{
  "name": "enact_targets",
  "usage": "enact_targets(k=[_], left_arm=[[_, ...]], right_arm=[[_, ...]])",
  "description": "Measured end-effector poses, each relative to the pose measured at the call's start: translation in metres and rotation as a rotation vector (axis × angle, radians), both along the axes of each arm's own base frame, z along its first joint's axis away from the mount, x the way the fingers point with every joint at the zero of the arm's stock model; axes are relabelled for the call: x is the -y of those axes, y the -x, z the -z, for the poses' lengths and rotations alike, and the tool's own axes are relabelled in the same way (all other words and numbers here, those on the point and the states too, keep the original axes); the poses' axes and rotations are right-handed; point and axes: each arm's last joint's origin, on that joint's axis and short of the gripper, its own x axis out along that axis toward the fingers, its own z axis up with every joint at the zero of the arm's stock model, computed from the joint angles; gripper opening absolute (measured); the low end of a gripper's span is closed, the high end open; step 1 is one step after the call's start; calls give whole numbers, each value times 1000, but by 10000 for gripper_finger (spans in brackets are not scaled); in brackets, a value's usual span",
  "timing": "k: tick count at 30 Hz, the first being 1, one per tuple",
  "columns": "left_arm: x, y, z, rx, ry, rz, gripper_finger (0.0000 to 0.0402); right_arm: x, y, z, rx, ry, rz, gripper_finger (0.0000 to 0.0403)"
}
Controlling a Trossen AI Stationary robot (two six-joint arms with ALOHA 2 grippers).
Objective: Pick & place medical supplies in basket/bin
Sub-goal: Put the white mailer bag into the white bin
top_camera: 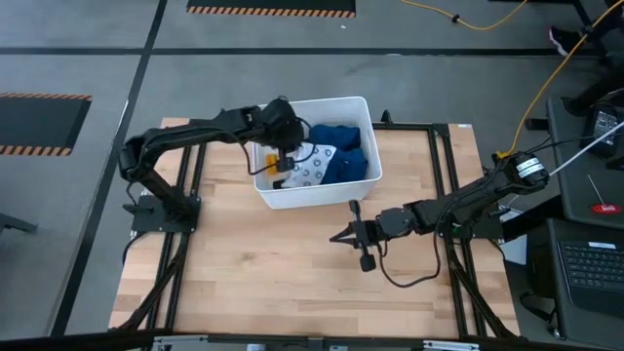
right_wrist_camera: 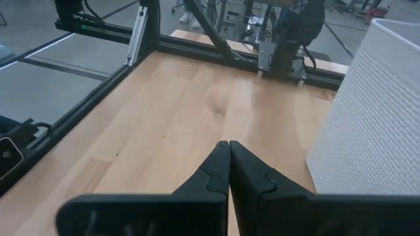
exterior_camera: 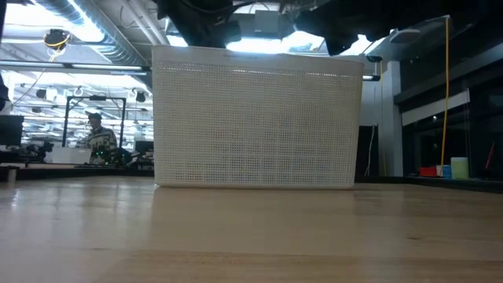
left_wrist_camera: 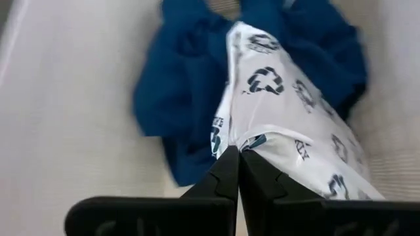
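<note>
The white tub (top_camera: 276,196) stands on the table's far half; the low view shows its near wall (exterior_camera: 259,126). Inside it lie the dark-blue cloth (top_camera: 343,154) and, resting on the cloth, the white packet with dark marks (top_camera: 315,166). Both also show in the left wrist view, the cloth (left_wrist_camera: 177,98) and the packet (left_wrist_camera: 289,111). A small orange bit (top_camera: 268,159) shows by the tub's left wall; the black oblong I cannot make out. My left gripper (top_camera: 284,162) hangs inside the tub, shut (left_wrist_camera: 236,157), at the packet's edge. My right gripper (top_camera: 337,236) is shut and empty (right_wrist_camera: 228,147) over the table. My left gripper's shut fingertips (left_wrist_camera: 226,164) stand right in front of the packet's lower edge (left_wrist_camera: 252,143), pointing down into the tub. Whether they touch the packet or have any of it between them, I cannot tell.
Bare wooden table (top_camera: 273,273) lies in front of the tub and to its left. Black frame rails (top_camera: 444,175) run along the table's sides. Cables and a keyboard (top_camera: 590,263) lie beyond the right edge. A person (exterior_camera: 96,134) sits far behind the table.
</note>
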Motion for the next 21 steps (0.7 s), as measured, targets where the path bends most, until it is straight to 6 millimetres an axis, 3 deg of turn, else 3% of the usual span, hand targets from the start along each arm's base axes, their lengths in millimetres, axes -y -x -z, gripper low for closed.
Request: enact_targets(k=[7,21], left_arm=[[1,-7,16,-48,78,168,2],[-4,-12,43,-207,53,181,3]], right_arm=[[4,-1,1,-11,-21,20,8],[4,-1,1,-16,-38,26,8]])
